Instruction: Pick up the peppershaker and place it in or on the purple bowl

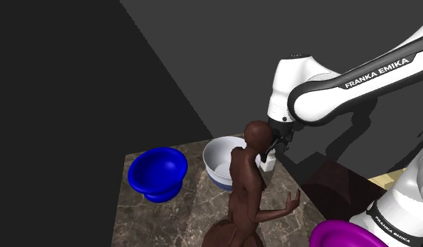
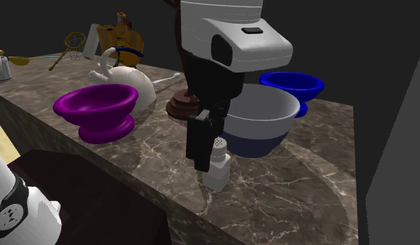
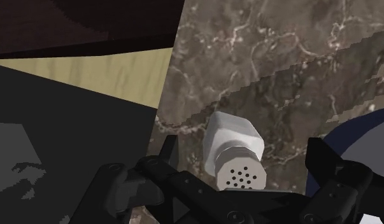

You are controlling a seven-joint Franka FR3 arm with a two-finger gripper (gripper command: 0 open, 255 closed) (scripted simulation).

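The grasping step is judged to be in hand: the pepper shaker [image 3: 234,143] is seen upright on the marble counter [image 2: 285,188], between the fingers [image 3: 166,153], which are spread to either side and do not appear pressed against it. Next, the gripper [image 3: 244,159] should be closed on the white body below the perforated cap, then lifted toward the purple bowl [image 2: 97,118], well apart from the fingers. The hand is pointed down at the counter.
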